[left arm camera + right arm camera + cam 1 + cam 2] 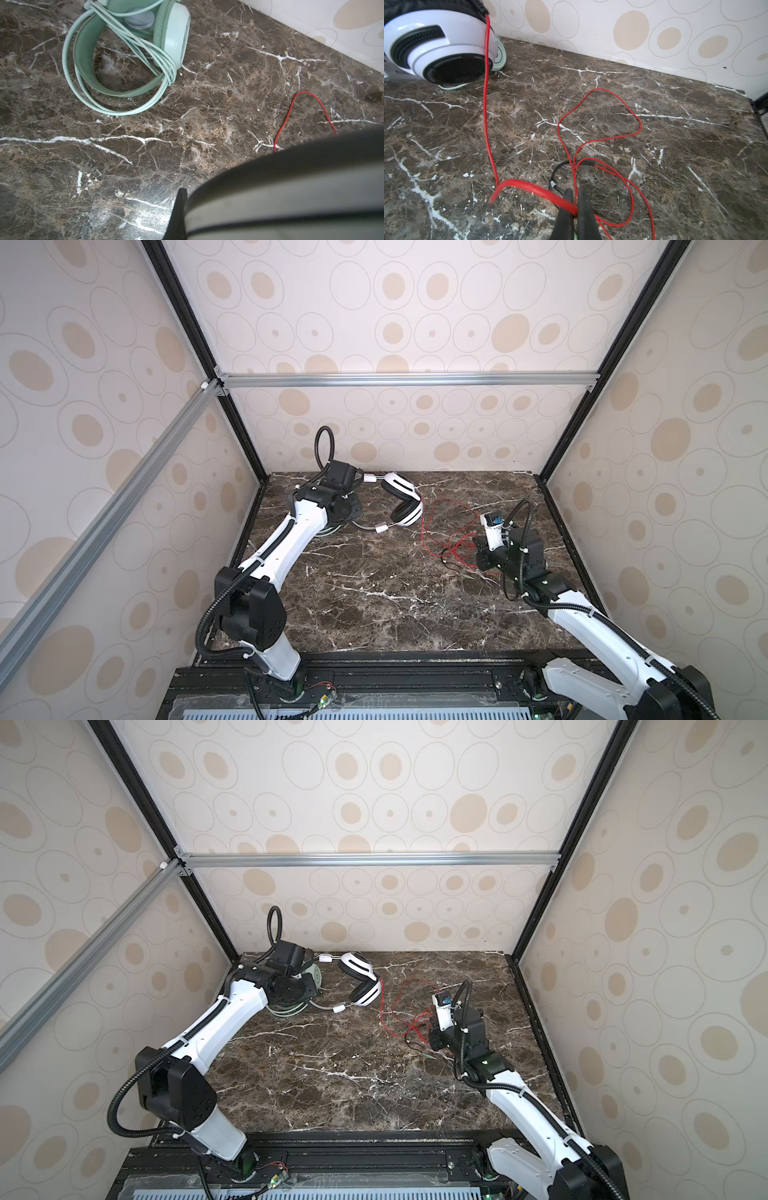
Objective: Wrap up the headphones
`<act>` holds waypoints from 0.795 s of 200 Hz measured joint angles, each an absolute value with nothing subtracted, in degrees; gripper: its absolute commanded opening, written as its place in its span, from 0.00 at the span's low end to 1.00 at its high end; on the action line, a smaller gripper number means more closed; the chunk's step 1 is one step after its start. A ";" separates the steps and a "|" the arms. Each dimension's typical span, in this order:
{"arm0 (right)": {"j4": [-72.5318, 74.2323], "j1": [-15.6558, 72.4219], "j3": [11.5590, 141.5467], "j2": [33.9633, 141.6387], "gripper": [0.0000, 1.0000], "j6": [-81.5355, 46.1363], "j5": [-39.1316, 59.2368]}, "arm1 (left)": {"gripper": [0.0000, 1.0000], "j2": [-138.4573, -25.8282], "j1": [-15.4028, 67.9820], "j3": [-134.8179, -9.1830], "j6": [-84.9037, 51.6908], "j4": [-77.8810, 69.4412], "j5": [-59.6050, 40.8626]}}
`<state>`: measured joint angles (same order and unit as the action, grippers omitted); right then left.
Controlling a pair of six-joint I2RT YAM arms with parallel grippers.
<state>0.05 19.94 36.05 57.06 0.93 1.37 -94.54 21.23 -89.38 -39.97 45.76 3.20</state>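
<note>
The mint-green headset [166, 35] is laid flat on the marble tabletop [187, 145] near the back left corner. Its pale green cable [145, 46] is wound in several turns across the headband and one ear cup. Just beside it, the white-and-black headset [399, 483] is seen tilted. Its thin red cable [485, 104] is left unwound, spread in loose loops over the tabletop.
</note>
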 measured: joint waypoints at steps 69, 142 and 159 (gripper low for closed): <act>-5.96 20.01 40.07 52.18 0.00 -0.62 4.89 | 0.00 -102.98 23.75 -90.65 -38.11 45.10 3.57; -7.94 22.46 43.05 54.57 0.00 -3.86 9.30 | 0.00 -104.36 24.21 -91.11 -37.85 45.45 2.61; -8.88 24.36 45.43 56.01 0.00 -3.62 9.17 | 0.00 -104.36 24.23 -91.11 -37.85 45.47 2.39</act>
